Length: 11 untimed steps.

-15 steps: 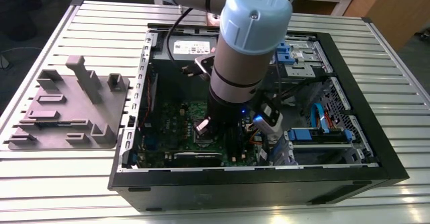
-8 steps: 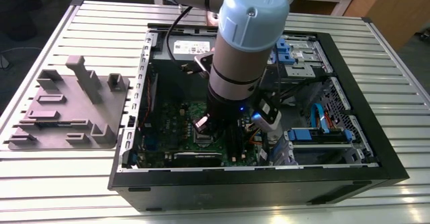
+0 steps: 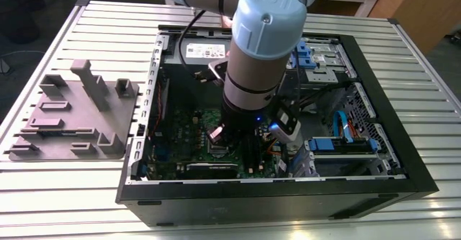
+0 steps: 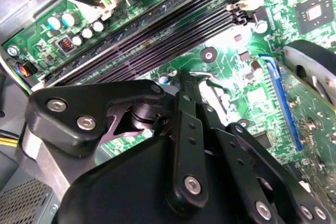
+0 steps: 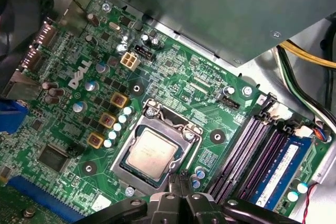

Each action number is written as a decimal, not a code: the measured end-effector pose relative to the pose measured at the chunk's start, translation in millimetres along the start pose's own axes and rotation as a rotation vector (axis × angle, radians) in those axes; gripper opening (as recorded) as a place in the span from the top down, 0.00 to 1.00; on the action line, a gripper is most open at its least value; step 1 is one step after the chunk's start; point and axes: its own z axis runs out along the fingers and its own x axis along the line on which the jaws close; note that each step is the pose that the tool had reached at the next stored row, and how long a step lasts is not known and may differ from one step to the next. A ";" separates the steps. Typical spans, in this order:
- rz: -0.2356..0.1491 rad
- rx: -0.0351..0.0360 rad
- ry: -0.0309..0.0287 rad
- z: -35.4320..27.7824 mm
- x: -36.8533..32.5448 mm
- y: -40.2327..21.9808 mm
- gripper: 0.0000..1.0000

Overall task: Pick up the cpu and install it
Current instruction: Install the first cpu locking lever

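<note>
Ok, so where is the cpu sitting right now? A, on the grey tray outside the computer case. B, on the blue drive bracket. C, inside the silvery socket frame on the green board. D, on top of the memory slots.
C: in the first wrist view the cpu lies flat inside the socket frame on the green board, its pale metal top facing up.

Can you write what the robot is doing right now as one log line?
cpu: lying in socket on board | gripper: over board, at socket's edge
</note>
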 end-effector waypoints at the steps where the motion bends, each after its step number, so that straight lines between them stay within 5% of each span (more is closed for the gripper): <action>1: 0.000 0.0001 -0.0004 0.4 0.1 -0.1 0.90; 11: 0.000 0.0004 -0.0005 0.5 3.2 -4.9 0.90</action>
